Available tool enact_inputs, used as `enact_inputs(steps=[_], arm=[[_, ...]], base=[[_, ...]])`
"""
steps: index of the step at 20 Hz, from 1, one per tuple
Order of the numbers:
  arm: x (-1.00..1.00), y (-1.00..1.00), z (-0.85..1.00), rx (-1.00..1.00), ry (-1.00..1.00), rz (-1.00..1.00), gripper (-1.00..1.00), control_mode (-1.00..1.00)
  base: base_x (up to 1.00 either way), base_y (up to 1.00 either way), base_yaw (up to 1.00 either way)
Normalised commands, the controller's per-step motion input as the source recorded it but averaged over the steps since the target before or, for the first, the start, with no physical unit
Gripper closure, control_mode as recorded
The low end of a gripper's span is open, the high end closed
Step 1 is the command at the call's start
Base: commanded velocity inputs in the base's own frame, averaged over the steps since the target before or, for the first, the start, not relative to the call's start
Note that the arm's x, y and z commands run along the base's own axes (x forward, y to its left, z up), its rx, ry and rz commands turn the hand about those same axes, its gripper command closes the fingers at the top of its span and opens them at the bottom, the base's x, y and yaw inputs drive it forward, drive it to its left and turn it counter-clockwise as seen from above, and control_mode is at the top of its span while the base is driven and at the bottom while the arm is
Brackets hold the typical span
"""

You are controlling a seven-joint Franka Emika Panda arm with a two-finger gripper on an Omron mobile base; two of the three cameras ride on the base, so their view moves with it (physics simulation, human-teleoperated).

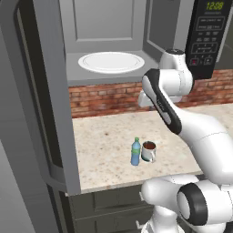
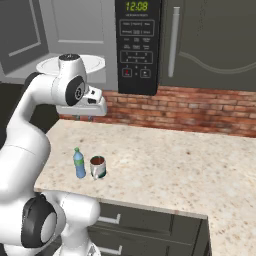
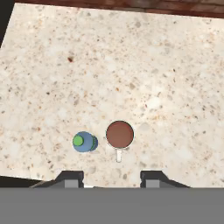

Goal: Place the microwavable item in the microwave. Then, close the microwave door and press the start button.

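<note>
Hand view: the claw [image 3: 111,177] is hanging with jaws apart above the mug [image 3: 120,134], standing just right of the bottle [image 3: 84,141] on the worktop [image 3: 166,78].

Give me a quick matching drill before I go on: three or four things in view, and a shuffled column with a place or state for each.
Things:
1. small silvery-grey mug with a reddish-brown inside
2. slim blue bottle with a green cap
3. white round turntable plate
4. wide grey-framed microwave door

Places or states:
A. swung open
B. inside the microwave cavity
C. on the speckled counter, handle toward the front edge
D. upright beside the mug

Pairs: 1-C, 2-D, 3-B, 4-A
</note>
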Motion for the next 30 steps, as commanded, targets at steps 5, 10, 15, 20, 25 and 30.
enact_inputs(steps=[5, 10, 15, 20, 25, 30], arm=[[-0.4, 0.0, -0.04, 0.0, -0.02, 0.0, -1.0, -1.0], [-1.0, -0.04, -0.63, 0.03, -0.12, -0.08, -1.0, -1.0], [-0.4, 0.05, -0.94, -0.02, 0.0, -0.12, -1.0, -1.0], [0.0, 0.1, -0.64, -0.06, 0.02, -0.09, -1.0, -1.0], [0.0, -0.23, -0.25, 0.04, 0.0, 0.0, -1.0, -1.0], [0.05, -0.44, -0.02, 0.09, 0.0, 0.0, -1.0, -1.0]], base=[[0.0, 0.0, 0.0], [0.0, 0.0, 0.0], [0.0, 0.0, 0.0], [0.0, 0.0, 0.0], [0.0, 0.0, 0.0], [0.0, 0.0, 0.0]])
